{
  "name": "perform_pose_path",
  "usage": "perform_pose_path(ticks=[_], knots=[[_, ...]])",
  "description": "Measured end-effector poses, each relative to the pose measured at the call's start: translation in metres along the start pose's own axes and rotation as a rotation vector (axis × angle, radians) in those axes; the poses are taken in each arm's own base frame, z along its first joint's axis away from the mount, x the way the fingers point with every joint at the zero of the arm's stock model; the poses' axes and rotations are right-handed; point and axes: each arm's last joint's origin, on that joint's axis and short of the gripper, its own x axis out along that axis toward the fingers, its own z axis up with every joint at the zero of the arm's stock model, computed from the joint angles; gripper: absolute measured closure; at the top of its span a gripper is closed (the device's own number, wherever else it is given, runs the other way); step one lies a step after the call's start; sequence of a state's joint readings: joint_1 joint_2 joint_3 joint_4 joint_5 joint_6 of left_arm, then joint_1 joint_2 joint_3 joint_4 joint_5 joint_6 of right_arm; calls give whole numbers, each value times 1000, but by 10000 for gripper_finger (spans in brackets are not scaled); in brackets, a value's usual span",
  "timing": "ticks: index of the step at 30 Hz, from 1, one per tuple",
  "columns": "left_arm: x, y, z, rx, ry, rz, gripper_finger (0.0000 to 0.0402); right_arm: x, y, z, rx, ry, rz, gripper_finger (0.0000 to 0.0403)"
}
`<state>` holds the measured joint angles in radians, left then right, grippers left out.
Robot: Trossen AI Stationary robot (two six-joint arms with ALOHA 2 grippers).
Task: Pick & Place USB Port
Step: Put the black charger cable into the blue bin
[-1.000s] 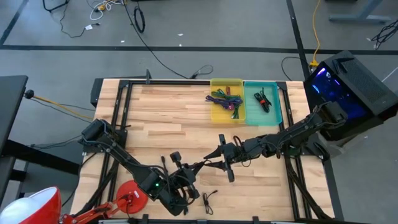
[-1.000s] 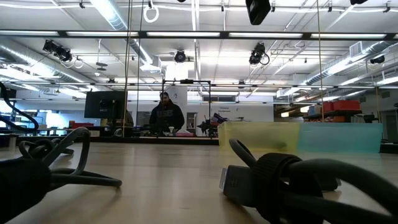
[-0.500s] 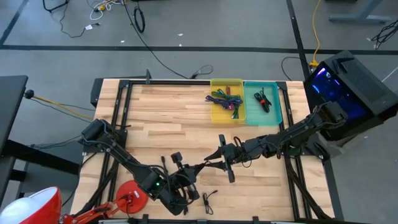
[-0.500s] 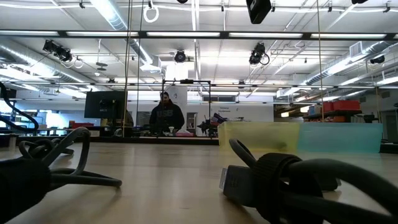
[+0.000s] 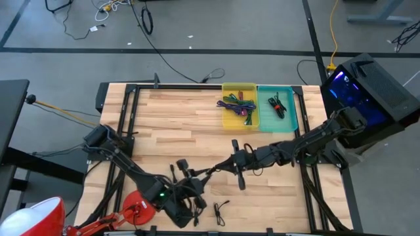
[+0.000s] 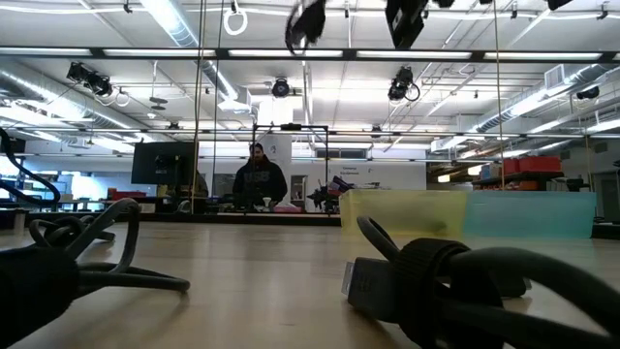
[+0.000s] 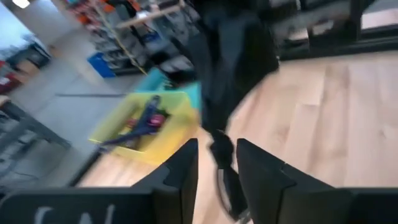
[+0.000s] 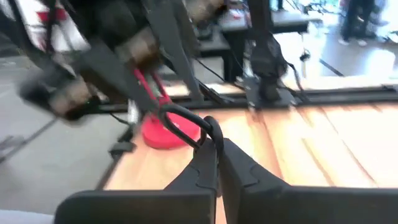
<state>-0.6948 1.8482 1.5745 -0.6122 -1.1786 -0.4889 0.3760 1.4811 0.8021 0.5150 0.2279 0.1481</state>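
A thin black USB cable (image 5: pixel 211 172) hangs in the air between my two grippers over the near middle of the table. My right gripper (image 5: pixel 231 165) reaches in level from the right and is shut on it. My left gripper (image 7: pixel 217 165) faces it from the near left. Its fingers are open, and a dark strand of the cable (image 7: pixel 219 149) stands in the gap; I cannot tell whether they touch it. Another black cable (image 5: pixel 220 211) lies on the table near the front edge. Its plug end (image 6: pixel 373 281) shows close in the low view. My right gripper pinches a bent loop of the black cable (image 8: pixel 210 129) between its two fingertips. The fingers come in about level from the table's right side. The cable is clear of the table and runs on from the loop toward my left gripper (image 8: pixel 134 81).
A yellow bin (image 5: pixel 239 105) and a teal bin (image 5: pixel 276 108), both holding cables, stand side by side at the far edge, right of centre. A red round object (image 5: pixel 136 204) sits at the near left. A second dark cable (image 6: pixel 68 257) lies by the low camera.
My left arm has barely moved. A dark blurred shape has come into the top of the low view. My right arm has stayed where it was.
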Motion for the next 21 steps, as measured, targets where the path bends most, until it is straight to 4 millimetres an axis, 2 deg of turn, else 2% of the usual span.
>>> perform_pose_path(ticks=[5, 9, 14, 21], knots=[[-24, 17, -1, 7, 14, 1, 282, -13, -12, 3, 1, 98, -116, 401], [-40, 25, -11, 23, 71, -27, 281, -36, -27, 7, 6, 200, -306, 402], [-54, 31, -24, 21, 132, -22, 281, -82, -51, 21, 79, 281, -510, 402], [-69, 33, -30, 30, 113, -13, 281, -158, -79, 32, 258, 269, -795, 403]])
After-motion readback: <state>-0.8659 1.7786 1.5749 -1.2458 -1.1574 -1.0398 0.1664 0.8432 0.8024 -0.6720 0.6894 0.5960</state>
